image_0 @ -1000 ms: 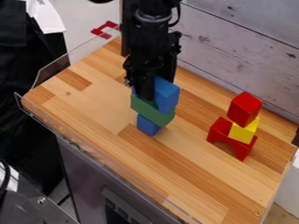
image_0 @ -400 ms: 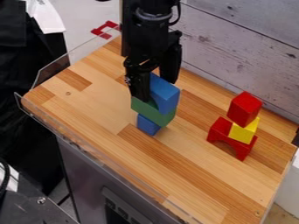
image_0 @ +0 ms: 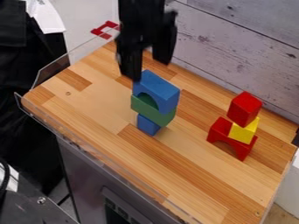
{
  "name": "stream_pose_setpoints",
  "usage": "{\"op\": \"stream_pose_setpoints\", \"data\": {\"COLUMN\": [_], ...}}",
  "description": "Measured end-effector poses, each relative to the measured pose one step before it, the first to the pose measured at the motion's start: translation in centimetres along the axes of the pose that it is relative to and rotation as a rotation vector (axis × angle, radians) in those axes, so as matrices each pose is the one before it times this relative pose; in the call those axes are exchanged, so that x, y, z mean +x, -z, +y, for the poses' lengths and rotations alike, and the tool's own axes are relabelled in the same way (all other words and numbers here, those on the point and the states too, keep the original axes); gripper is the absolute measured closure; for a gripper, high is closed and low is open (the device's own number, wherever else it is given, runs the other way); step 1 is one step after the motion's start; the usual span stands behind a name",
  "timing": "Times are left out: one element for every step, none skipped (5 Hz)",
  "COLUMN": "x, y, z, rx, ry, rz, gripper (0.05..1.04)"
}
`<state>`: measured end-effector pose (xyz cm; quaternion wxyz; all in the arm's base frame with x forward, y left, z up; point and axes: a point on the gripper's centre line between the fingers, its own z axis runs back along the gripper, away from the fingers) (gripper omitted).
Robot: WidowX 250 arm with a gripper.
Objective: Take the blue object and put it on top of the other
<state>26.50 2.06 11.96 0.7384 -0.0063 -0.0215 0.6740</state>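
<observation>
One blue arch [image_0: 161,89] looks light and stiff; grip its flat faces near the top. The tool [image_0: 147,68] hangs spread.

My pincer [image_0: 150,71] is black. The large arch block [image_0: 158,87] in my work area is plain blue; the middle block [image_0: 156,115] is plain green; the bottom block [image_0: 147,125] is plain blue. The second set reads as follows: cube [image_0: 245,107], red; wedge [image_0: 242,132], yellow; small arch [image_0: 246,151], red. The worktop [image_0: 192,175] is banded in pale tan and darker orange-brown strips with fine grain. The wall panel [image_0: 234,52] is whitish grey, streaked, with dark knots. The cloth [image_0: 48,18] is black.
</observation>
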Motion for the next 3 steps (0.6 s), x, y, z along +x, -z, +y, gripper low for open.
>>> {"op": "stream_pose_setpoints", "data": {"x": [-1.386,-2.772,-4.082], "y": [-1.475,-0.491,0.369], "z": [0.0,-0.829,-2.486], "rx": [0.0194,-0.0271,0.0178], "ry": [0.111,0.2538,0.2658], "rz": [0.0092,0.0473,0.0724], "gripper": [0.084,0.084,0.084]}}
